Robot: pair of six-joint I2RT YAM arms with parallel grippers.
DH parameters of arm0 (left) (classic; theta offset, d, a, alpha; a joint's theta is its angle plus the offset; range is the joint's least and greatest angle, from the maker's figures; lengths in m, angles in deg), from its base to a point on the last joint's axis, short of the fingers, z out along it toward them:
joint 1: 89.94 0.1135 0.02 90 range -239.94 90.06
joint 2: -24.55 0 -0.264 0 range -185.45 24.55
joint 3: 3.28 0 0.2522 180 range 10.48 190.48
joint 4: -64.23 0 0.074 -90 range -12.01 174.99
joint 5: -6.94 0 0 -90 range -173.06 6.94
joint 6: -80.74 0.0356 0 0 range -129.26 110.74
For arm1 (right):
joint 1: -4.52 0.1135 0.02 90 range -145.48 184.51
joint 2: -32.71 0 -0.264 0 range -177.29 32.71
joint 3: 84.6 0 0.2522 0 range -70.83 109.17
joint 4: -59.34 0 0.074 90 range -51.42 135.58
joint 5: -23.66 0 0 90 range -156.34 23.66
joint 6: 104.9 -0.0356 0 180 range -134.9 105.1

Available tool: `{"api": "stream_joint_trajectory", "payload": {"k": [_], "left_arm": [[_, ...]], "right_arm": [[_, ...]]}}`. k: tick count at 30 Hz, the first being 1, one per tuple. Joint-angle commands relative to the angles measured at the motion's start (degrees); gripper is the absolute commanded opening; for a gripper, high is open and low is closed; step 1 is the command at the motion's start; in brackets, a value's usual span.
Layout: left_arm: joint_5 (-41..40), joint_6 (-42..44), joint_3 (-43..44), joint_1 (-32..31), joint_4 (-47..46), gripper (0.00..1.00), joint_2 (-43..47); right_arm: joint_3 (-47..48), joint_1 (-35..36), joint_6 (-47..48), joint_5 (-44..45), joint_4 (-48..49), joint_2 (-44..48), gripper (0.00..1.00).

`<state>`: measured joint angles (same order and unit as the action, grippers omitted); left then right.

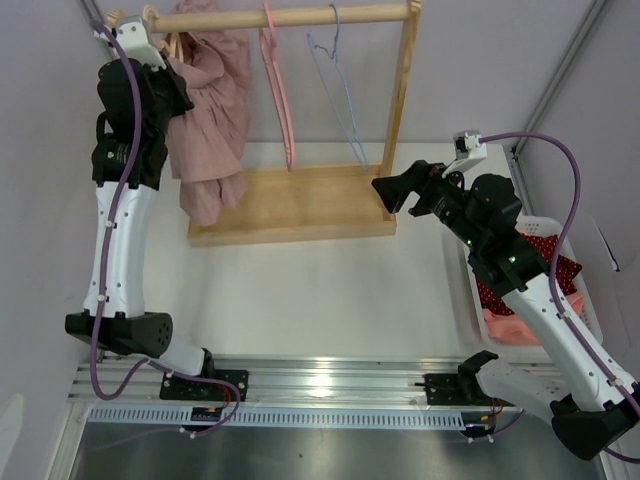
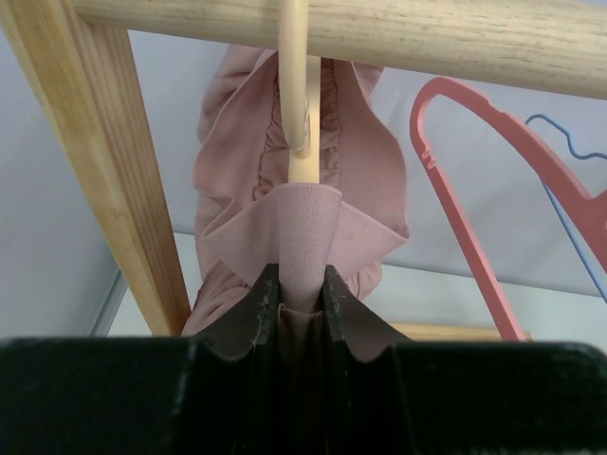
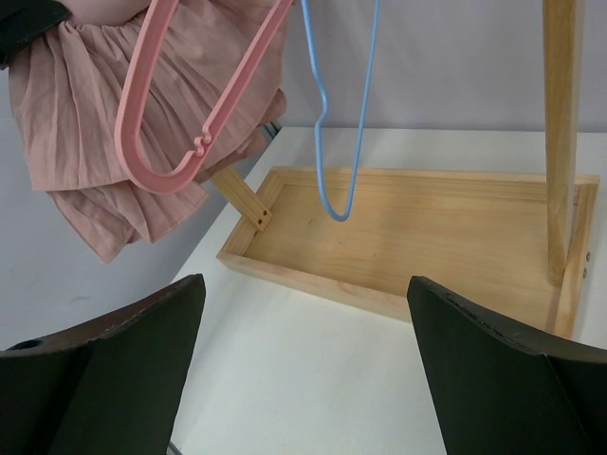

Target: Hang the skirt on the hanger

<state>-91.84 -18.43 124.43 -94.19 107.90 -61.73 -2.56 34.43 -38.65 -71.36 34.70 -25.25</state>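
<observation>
A dusty pink skirt (image 1: 212, 110) hangs on a wooden hanger (image 2: 296, 90) from the rack's top rail (image 1: 300, 15), at its left end. My left gripper (image 1: 172, 62) is up at the rail and shut on the skirt's waistband (image 2: 303, 232), just below the hanger's neck. The skirt also shows in the right wrist view (image 3: 90, 123). My right gripper (image 1: 385, 190) is open and empty, high by the rack's right post (image 1: 400, 100), apart from the skirt.
A pink hanger (image 1: 278, 90) and a blue wire hanger (image 1: 335, 85) hang empty on the rail. The rack's wooden base tray (image 1: 300, 205) lies below. A white basket (image 1: 590, 300) with red and pink clothes stands at the right, under my right arm.
</observation>
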Motion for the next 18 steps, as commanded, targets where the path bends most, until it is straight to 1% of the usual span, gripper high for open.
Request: {"api": "stream_joint_trajectory", "payload": {"k": [1,9,13,15,16,18], "left_arm": [[-0.5,-2.2,1.3,1.8,-1.8,0.00,-0.6],[0.4,-3.0,8.0,2.1,0.9,0.00,-4.7],[-0.1,-4.6,11.1,2.1,4.4,0.00,-7.1],[0.6,-5.5,10.3,2.0,4.8,0.00,-6.8],[0.8,-5.9,8.0,2.0,4.7,0.01,-6.4],[1.6,-6.3,5.7,2.0,2.6,0.07,-4.0]], "right_arm": [[0.6,-0.3,0.2,0.1,0.8,0.4,0.95],[1.0,-0.3,0.4,0.8,-0.2,0.8,0.95],[0.8,-0.4,0.3,1.3,-0.8,1.2,0.95],[0.5,-0.3,0.3,1.5,-0.9,1.3,0.95],[0.5,-0.3,0.3,1.6,-0.9,1.5,0.95],[0.4,-0.3,0.2,1.8,-1.4,1.6,0.95]]}}
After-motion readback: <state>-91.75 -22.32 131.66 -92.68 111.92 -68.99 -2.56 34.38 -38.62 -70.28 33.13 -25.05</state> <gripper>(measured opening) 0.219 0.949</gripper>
